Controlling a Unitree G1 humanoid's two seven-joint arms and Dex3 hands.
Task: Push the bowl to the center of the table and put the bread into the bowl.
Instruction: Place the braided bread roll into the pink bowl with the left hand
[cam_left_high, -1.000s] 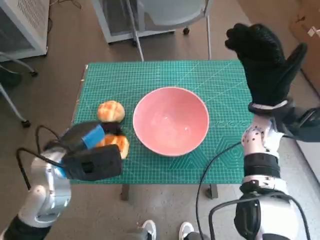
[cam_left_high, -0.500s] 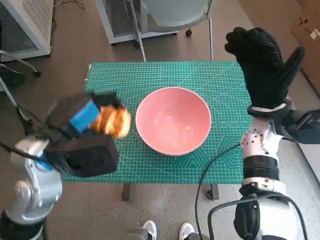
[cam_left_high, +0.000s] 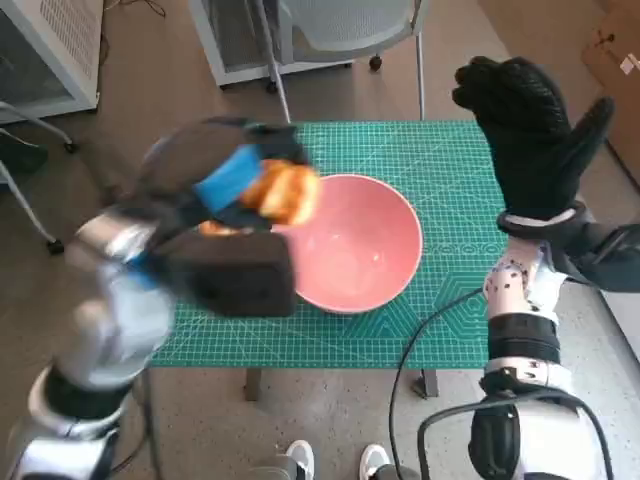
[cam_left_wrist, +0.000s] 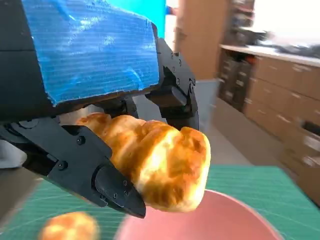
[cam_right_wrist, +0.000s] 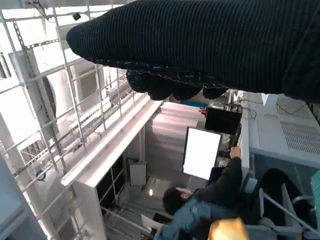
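Observation:
A pink bowl (cam_left_high: 365, 245) sits near the middle of the green mat-covered table (cam_left_high: 420, 160). My left hand (cam_left_high: 235, 185) grips a golden bread roll (cam_left_high: 285, 192) and holds it in the air over the bowl's left rim. In the left wrist view the roll (cam_left_wrist: 160, 162) sits between the black fingers (cam_left_wrist: 75, 160), above the bowl (cam_left_wrist: 215, 220). A second roll (cam_left_wrist: 70, 226) lies on the mat beside the bowl; in the head view my arm mostly hides it (cam_left_high: 218, 229). My right hand (cam_left_high: 530, 130) is raised, fingers spread, above the table's right edge, holding nothing.
A chair base and white cabinet (cam_left_high: 300, 30) stand beyond the table's far edge. Another white unit (cam_left_high: 50, 45) stands at far left. A cable (cam_left_high: 420, 340) hangs by the front right corner. A person (cam_right_wrist: 210, 200) sits at a monitor in the right wrist view.
My left hand has lifted the roll from the mat's left side and carried it up and right, now over the bowl's left rim. The right hand has stayed raised.

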